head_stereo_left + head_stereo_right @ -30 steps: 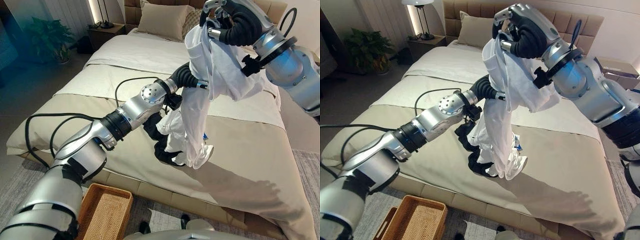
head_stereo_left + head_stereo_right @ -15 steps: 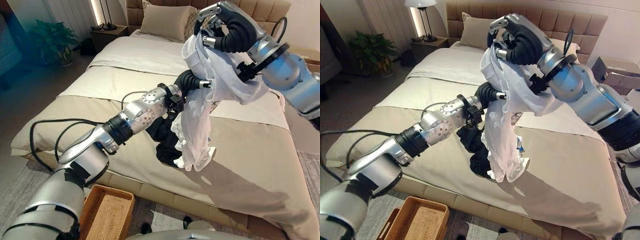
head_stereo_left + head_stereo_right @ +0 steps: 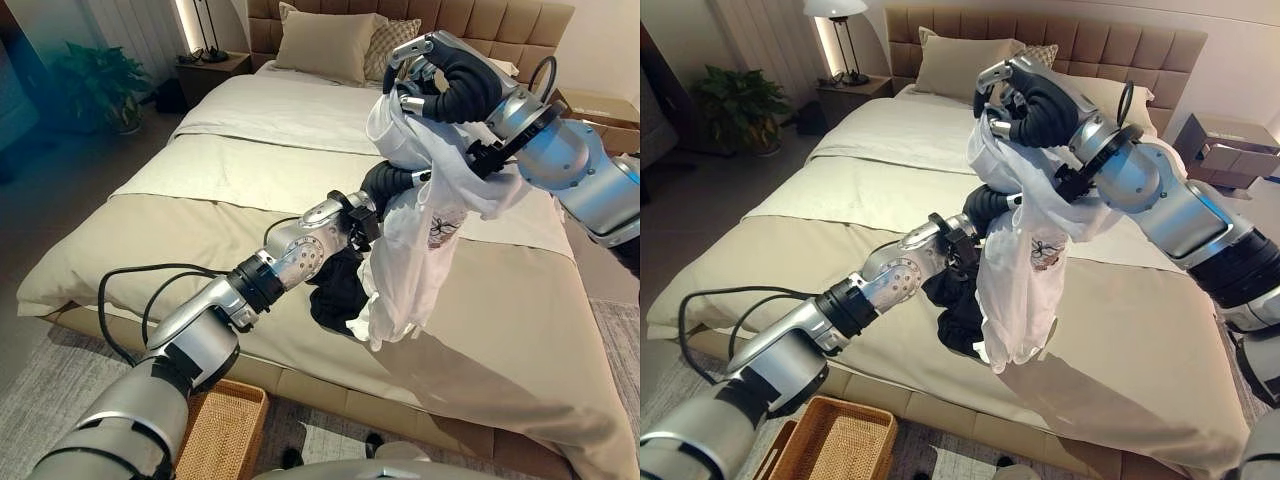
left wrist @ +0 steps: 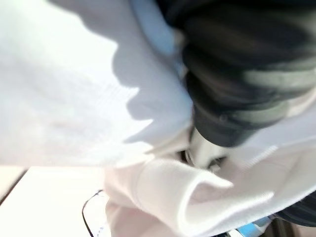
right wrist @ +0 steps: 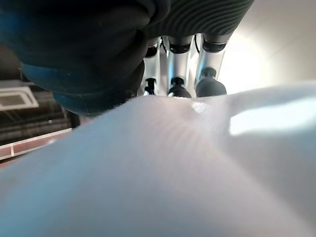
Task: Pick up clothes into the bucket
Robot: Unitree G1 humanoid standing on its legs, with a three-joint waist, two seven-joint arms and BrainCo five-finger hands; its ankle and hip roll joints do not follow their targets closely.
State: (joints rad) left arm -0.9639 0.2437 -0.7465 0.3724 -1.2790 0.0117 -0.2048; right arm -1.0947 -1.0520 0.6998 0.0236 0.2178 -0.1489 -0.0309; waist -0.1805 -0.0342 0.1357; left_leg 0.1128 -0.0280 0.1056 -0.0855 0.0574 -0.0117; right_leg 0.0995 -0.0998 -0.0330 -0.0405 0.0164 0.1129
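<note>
A wicker basket (image 3: pixel 835 443) stands on the floor before the bed (image 3: pixel 820 255). Further, a dark cloth (image 3: pixel 958 318) lies on the bed. The right hand (image 3: pixel 1025 92) grips a white shirt (image 3: pixel 1025 275) above it; the left hand (image 3: pixel 392 182) is buried in the shirt, so I cannot tell its fingers.

A shirt (image 3: pixel 1025 270) hangs above the bed (image 3: pixel 840 200), its hem touching the cover. Just to its left a heap of clothes (image 3: pixel 955 310) lies on the bed. The basket (image 3: pixel 835 445) stands on the floor before the bed, to the left. Pillows (image 3: pixel 960 60) lie at the head.
</note>
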